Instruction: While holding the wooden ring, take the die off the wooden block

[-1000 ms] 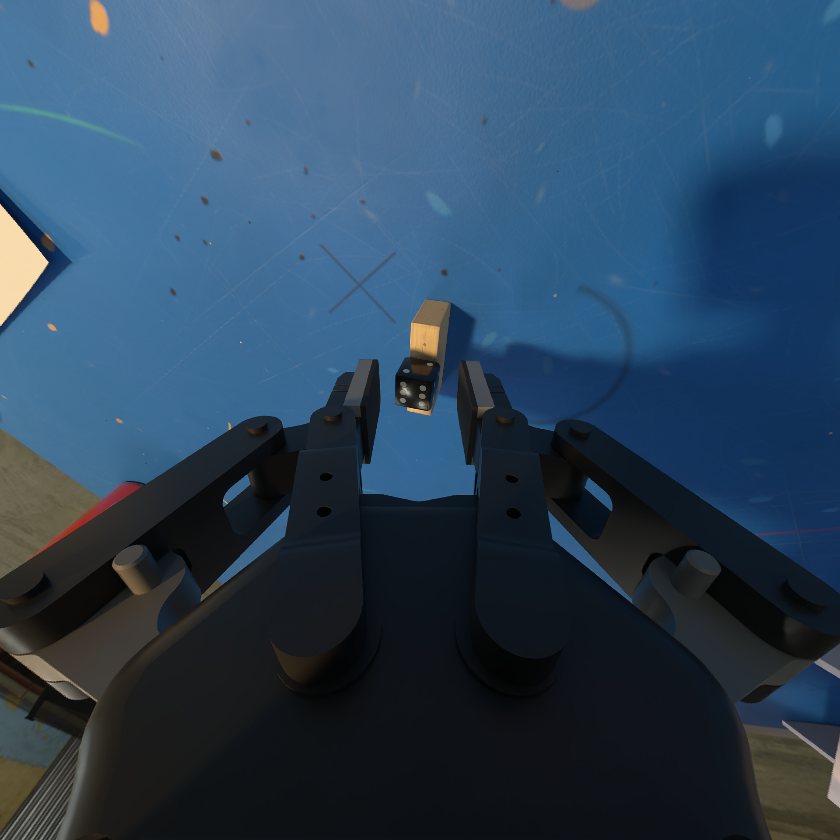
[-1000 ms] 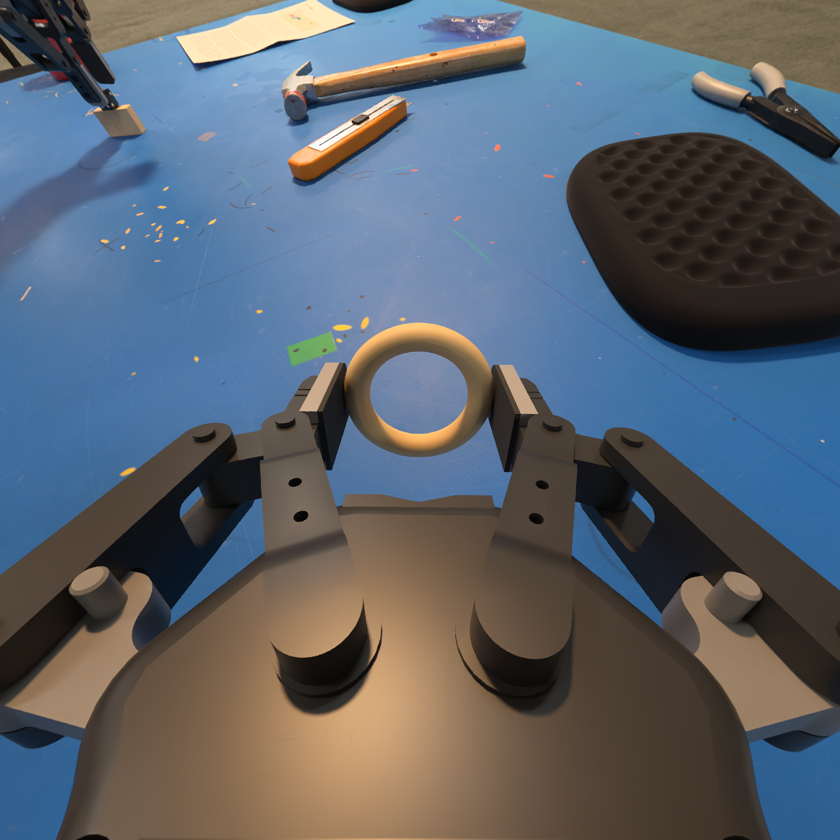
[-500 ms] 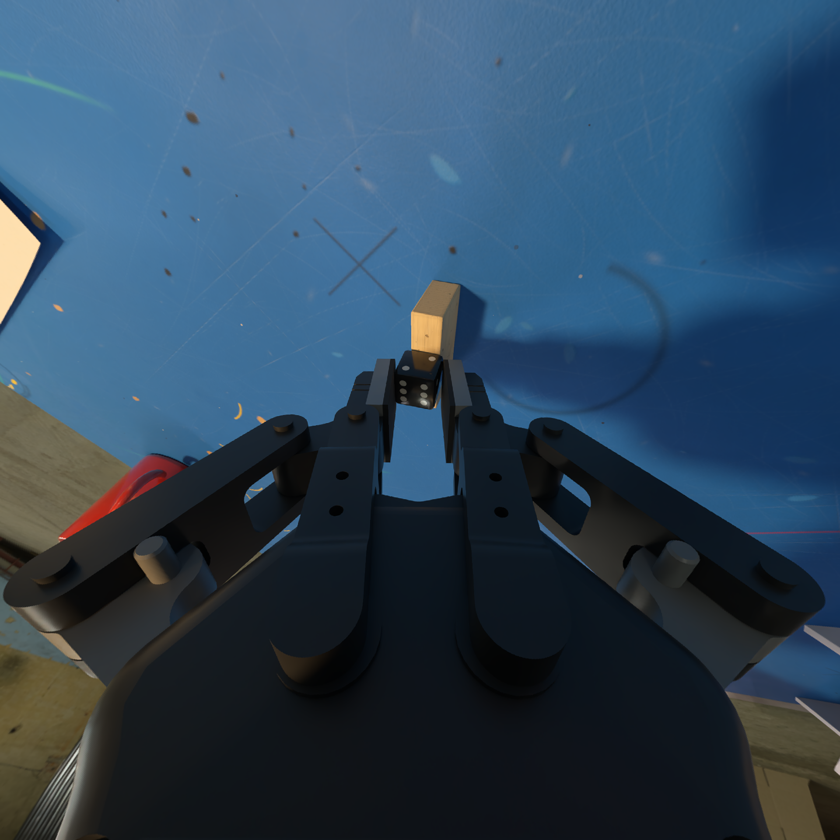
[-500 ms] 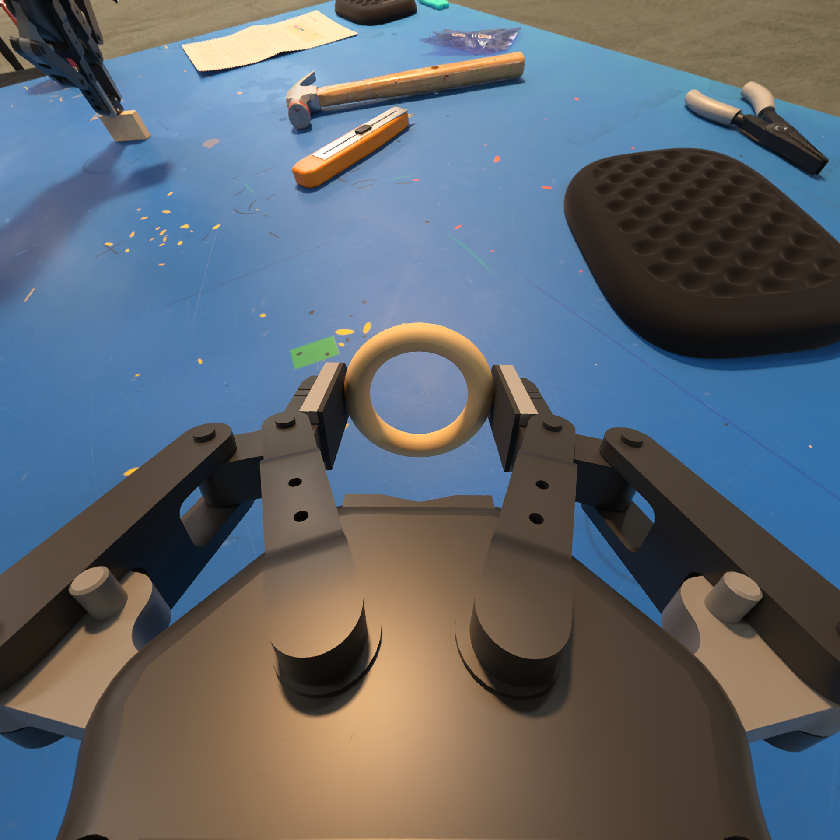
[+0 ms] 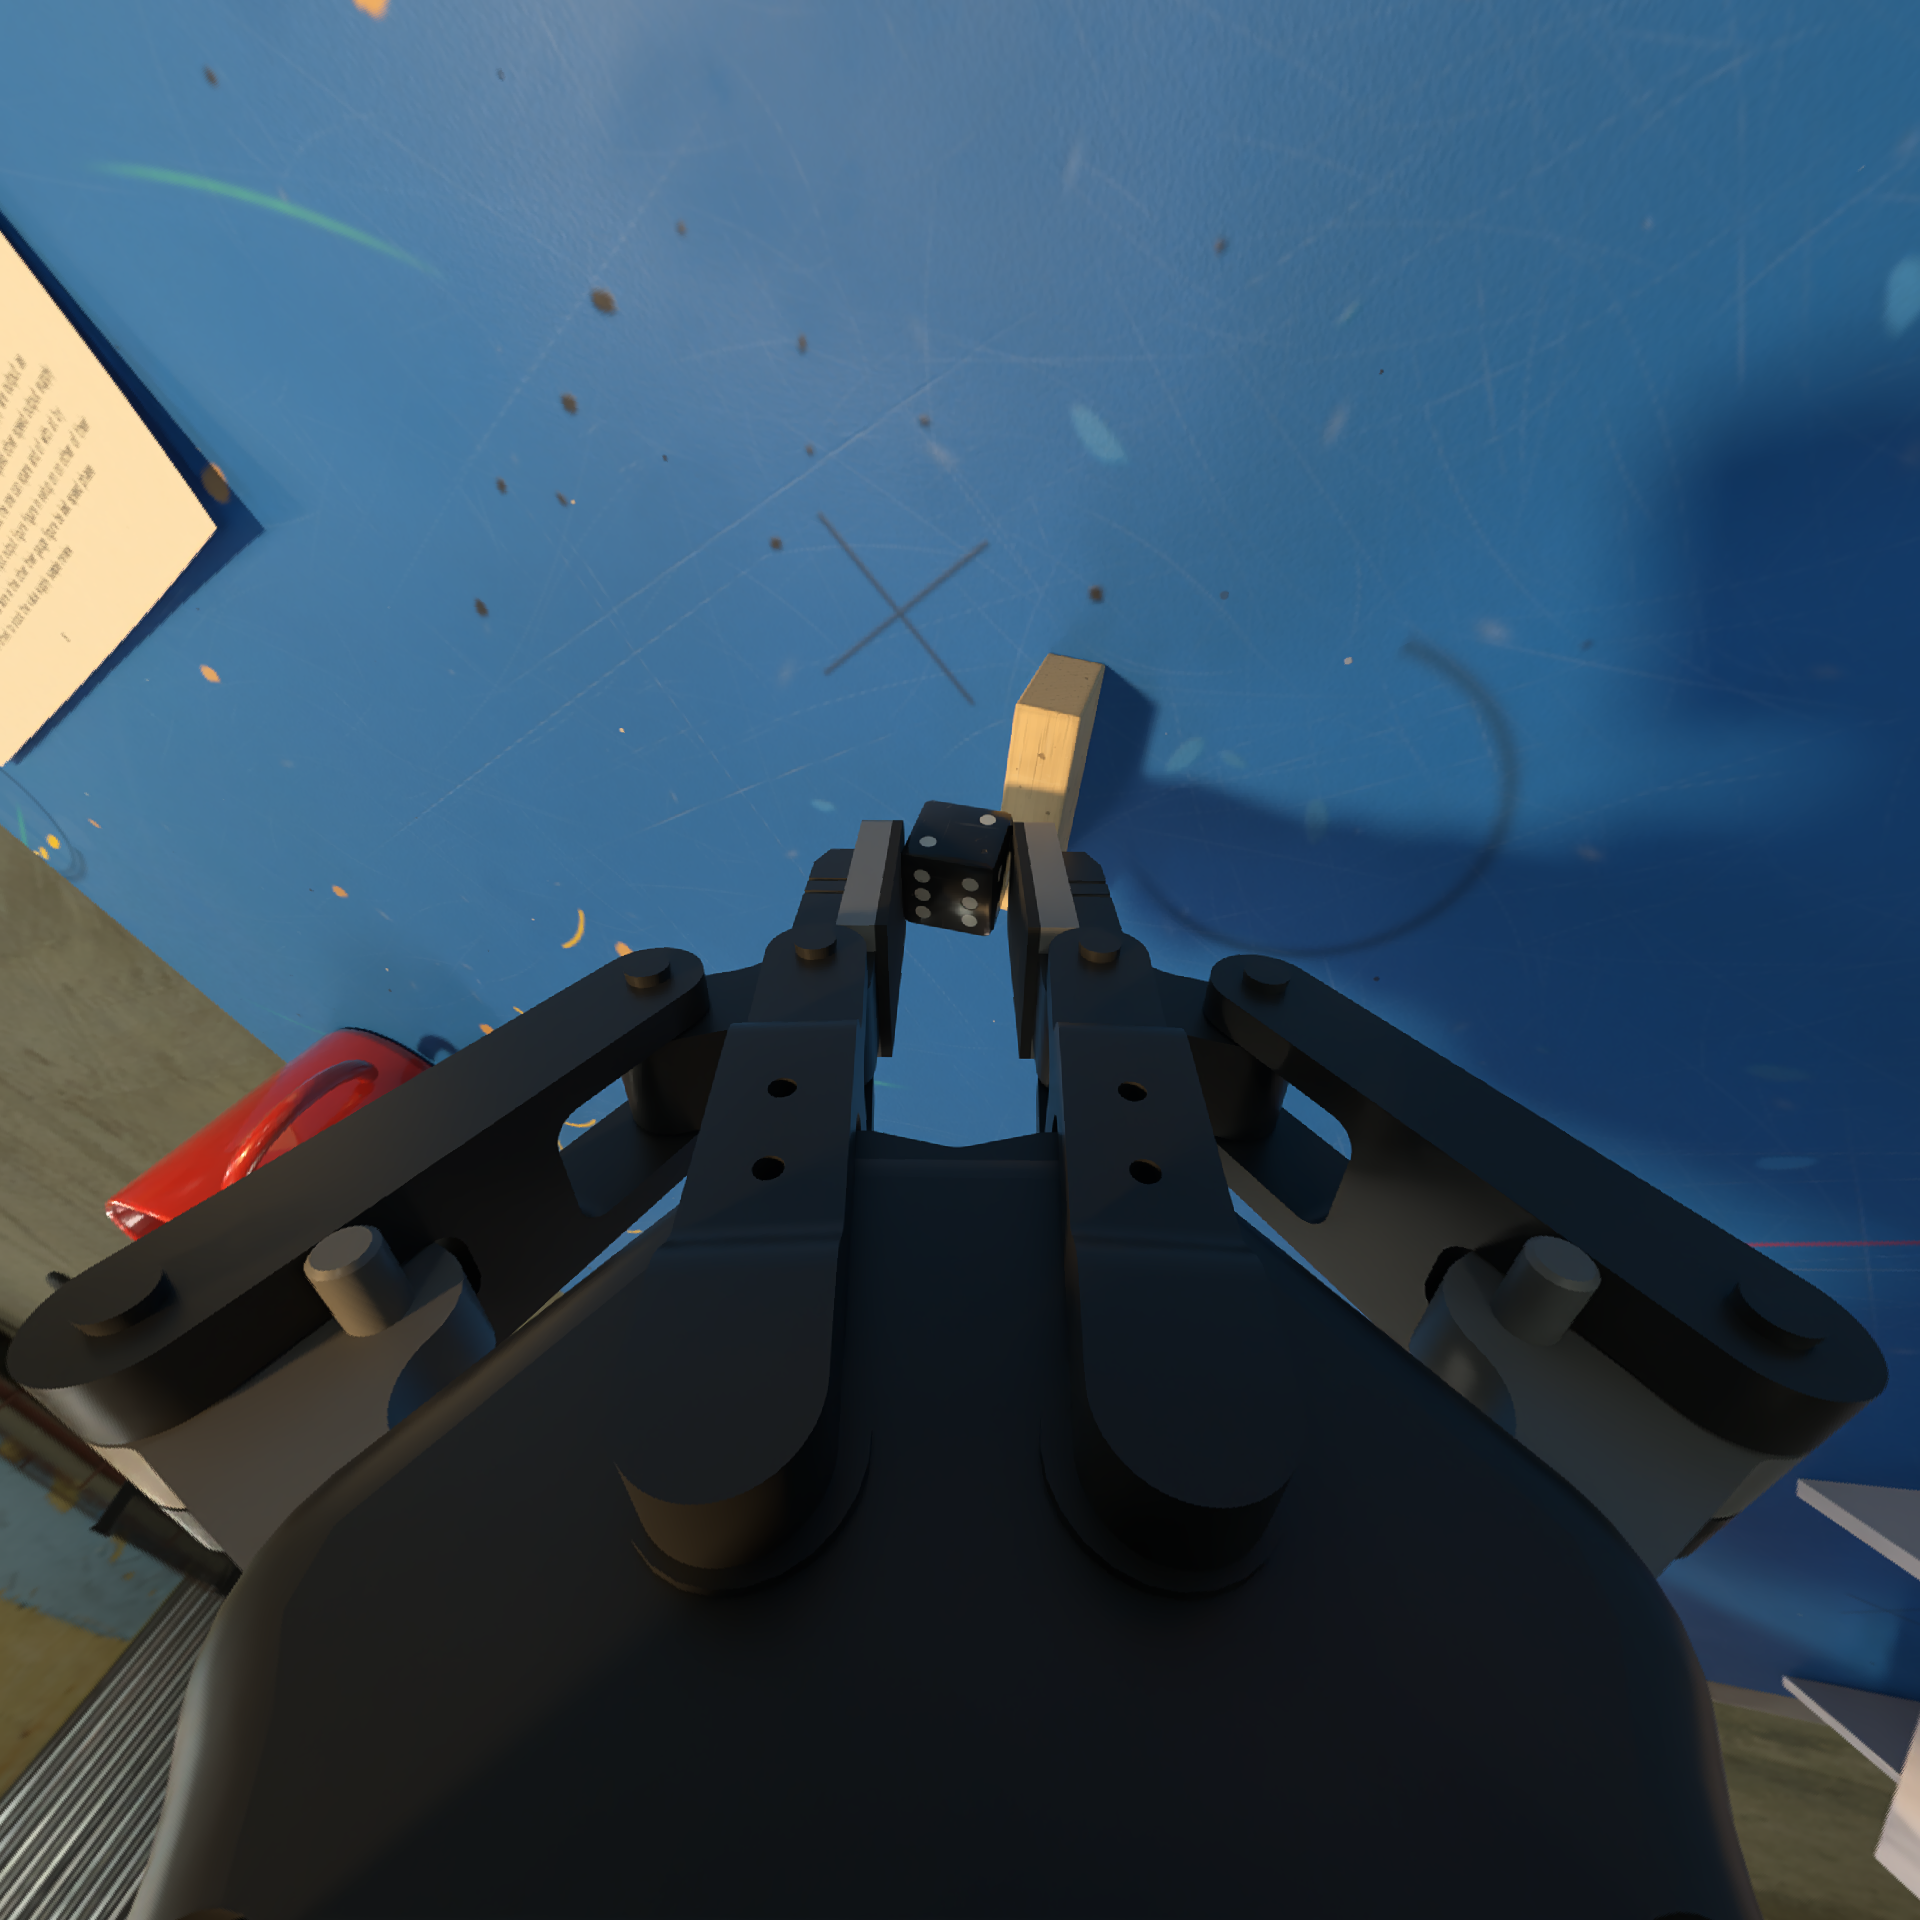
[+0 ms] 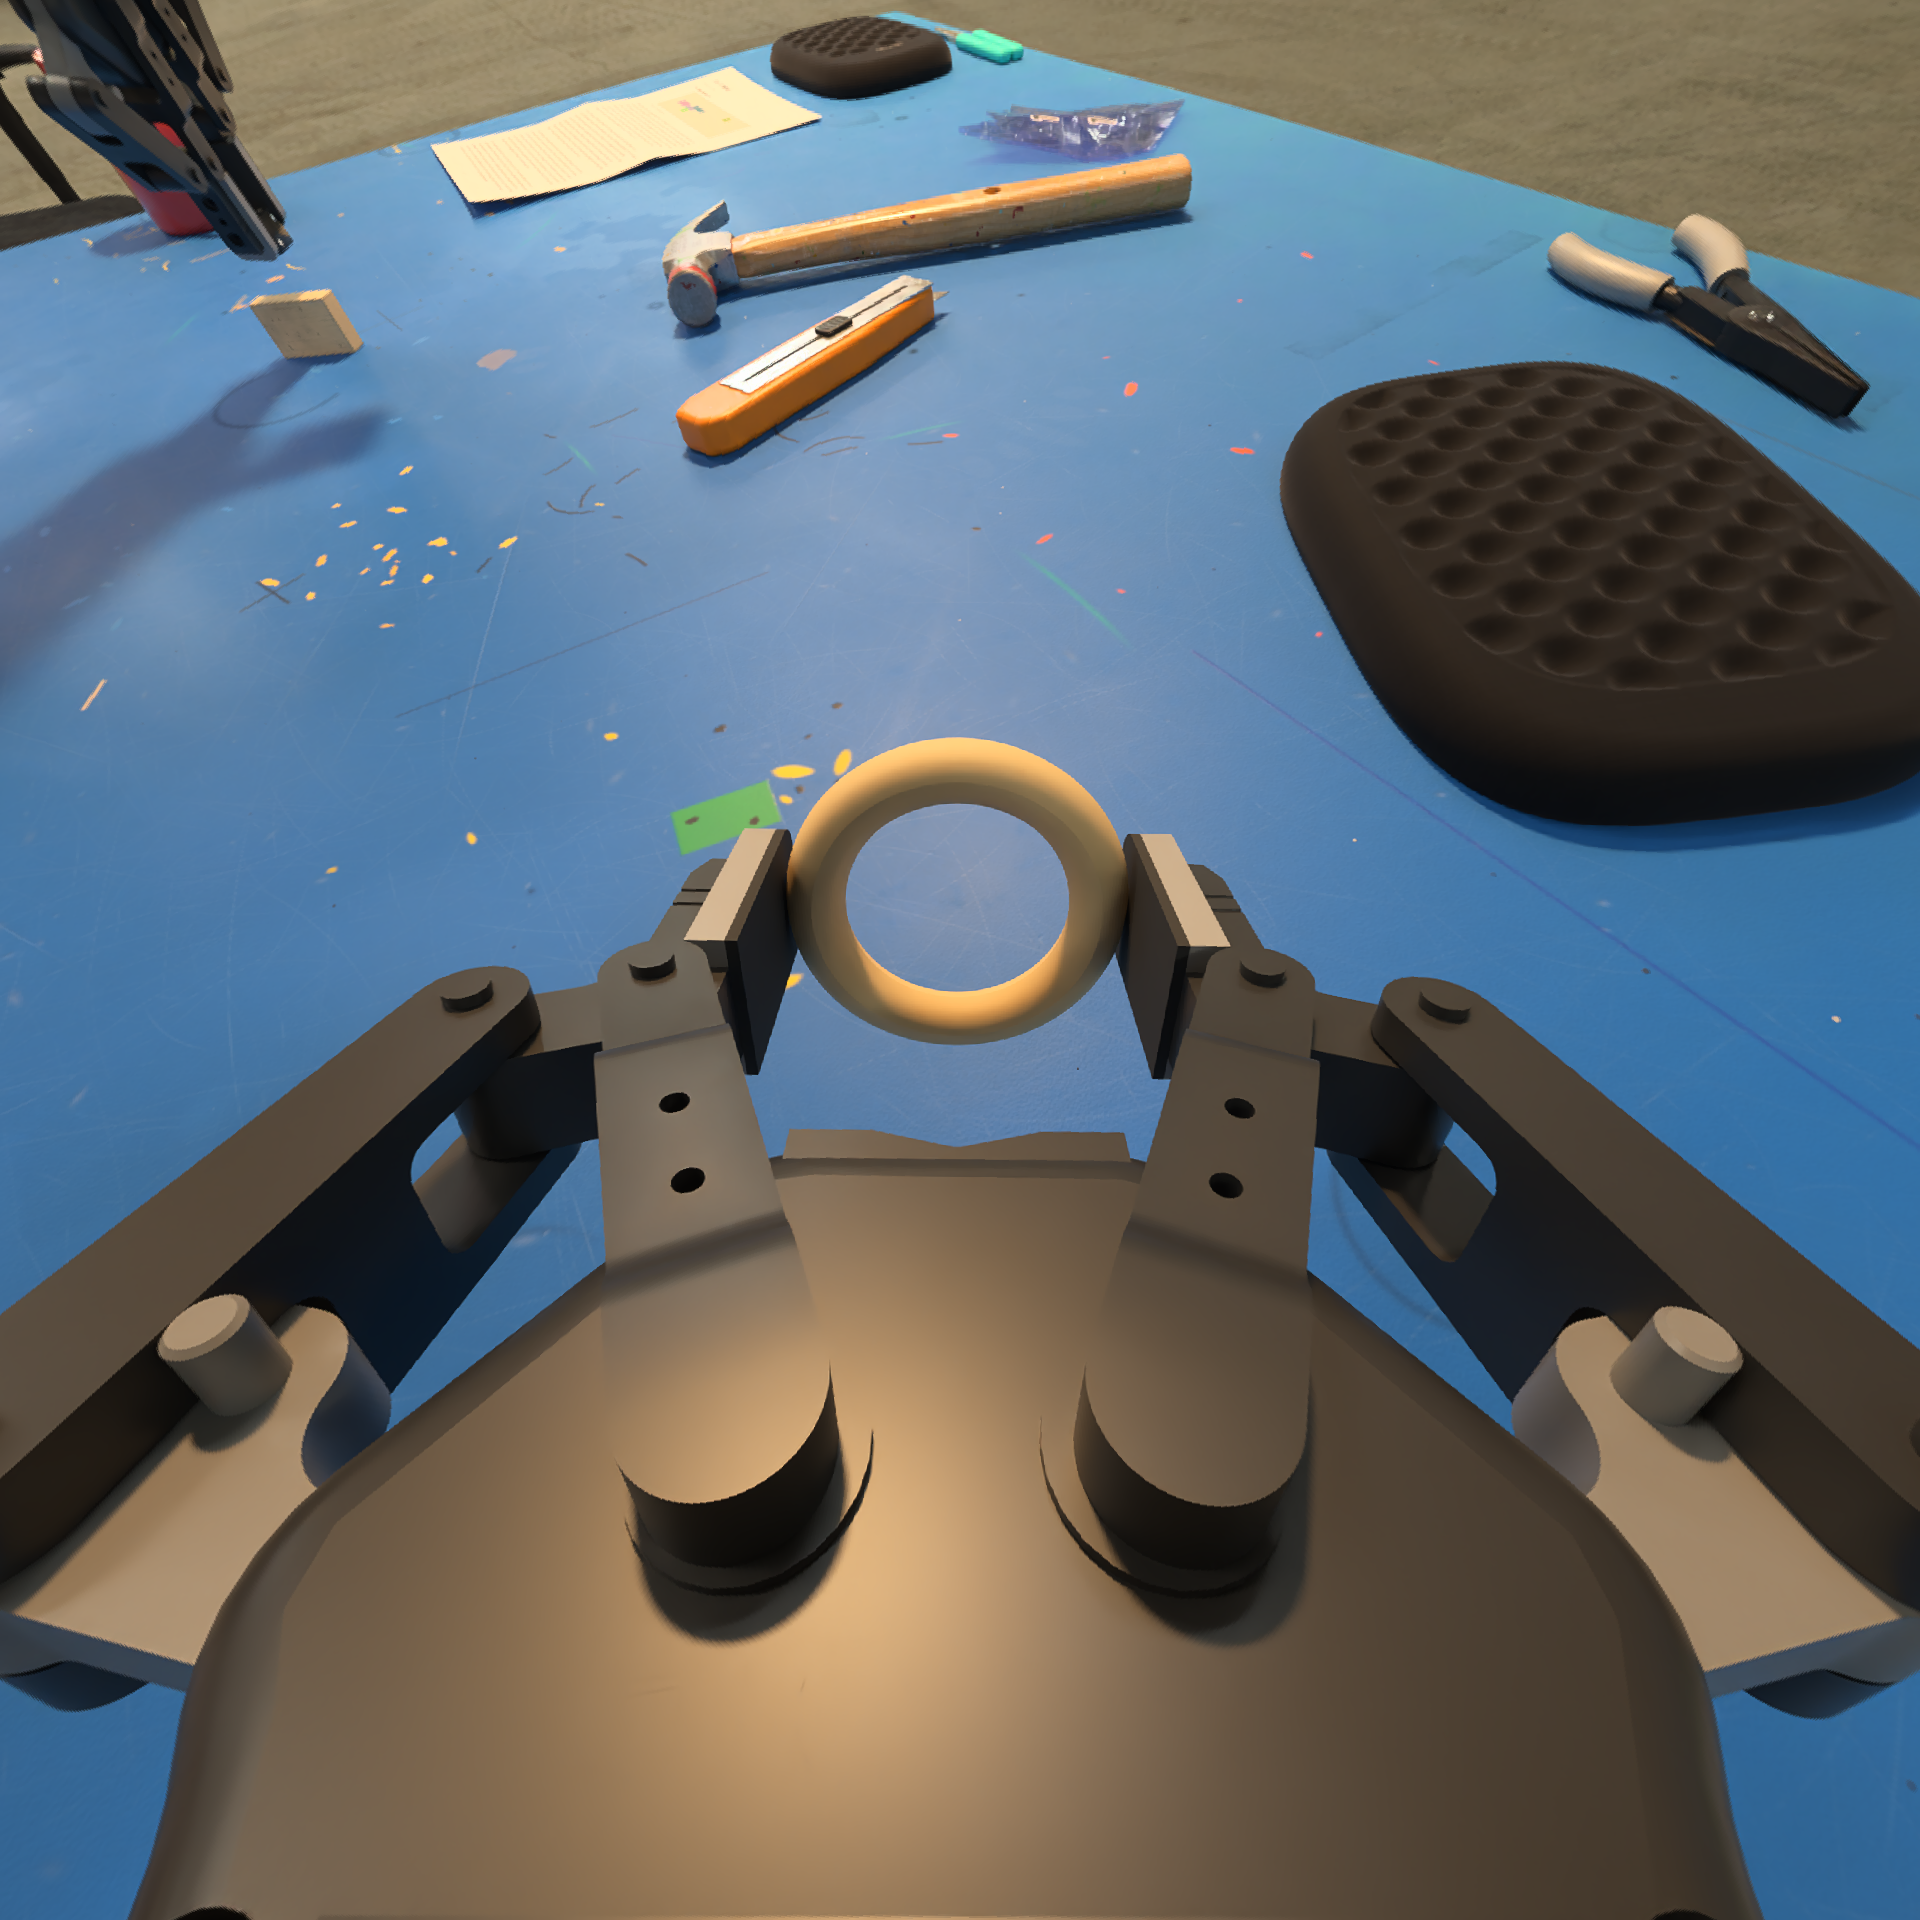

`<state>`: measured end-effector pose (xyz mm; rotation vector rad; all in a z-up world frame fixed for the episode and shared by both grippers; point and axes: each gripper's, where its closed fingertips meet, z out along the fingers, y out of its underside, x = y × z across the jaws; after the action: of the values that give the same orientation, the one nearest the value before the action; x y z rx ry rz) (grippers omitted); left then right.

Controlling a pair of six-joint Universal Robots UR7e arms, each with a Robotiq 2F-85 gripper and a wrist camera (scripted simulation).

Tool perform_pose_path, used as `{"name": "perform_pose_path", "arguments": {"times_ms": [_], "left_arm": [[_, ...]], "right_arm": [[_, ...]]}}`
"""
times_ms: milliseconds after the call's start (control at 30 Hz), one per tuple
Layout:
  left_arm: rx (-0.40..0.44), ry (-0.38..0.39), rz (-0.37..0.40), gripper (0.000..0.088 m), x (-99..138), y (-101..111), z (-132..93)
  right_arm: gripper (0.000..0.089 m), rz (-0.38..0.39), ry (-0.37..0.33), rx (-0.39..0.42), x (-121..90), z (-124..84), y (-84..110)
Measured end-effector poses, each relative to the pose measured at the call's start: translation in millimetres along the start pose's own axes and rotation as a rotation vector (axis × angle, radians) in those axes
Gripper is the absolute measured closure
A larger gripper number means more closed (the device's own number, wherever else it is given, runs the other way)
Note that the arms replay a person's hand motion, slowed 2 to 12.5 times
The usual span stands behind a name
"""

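Note:
My left gripper (image 5: 954, 871) is shut on the black die (image 5: 951, 868) with white pips and holds it above the table, clear of the wooden block (image 5: 1051, 743). The block lies alone on the blue table just beyond the fingertips. In the right wrist view the block (image 6: 305, 323) sits bare at the far left, with the left gripper (image 6: 260, 237) raised above and behind it. My right gripper (image 6: 954, 902) is shut on the tan wooden ring (image 6: 954, 889), held by its two sides above the table.
On the blue table lie a hammer (image 6: 914, 223), an orange utility knife (image 6: 805, 364), pliers (image 6: 1714, 307), a big black dimpled pad (image 6: 1621, 582), a smaller pad (image 6: 857, 54), a paper sheet (image 6: 623, 130) and a plastic bag (image 6: 1075, 127). A red mug (image 5: 260, 1132) stands at the table edge.
My left gripper closed on the die and lifted it off the block, moving up and back. The block stays on the table. My right gripper rose slightly with the ring.

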<state>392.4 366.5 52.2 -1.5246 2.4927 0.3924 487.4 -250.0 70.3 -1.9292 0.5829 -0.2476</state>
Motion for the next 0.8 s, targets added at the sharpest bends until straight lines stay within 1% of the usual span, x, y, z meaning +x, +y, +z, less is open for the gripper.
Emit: {"name": "perform_pose_path", "arguments": {"times_ms": [467, 800], "left_arm": [[0.114, 0.032, -0.075, 0.0700, -9, 5, -30], [0.167, 0.035, -0.123, 0.0700, -14, 14, -56]], "right_arm": [[0.0345, 0.003, -0.003, -0.001, -1, -2, -0.1], [0.0345, -0.006, -0.005, 0.000, -3, -3, -1.5]]}}
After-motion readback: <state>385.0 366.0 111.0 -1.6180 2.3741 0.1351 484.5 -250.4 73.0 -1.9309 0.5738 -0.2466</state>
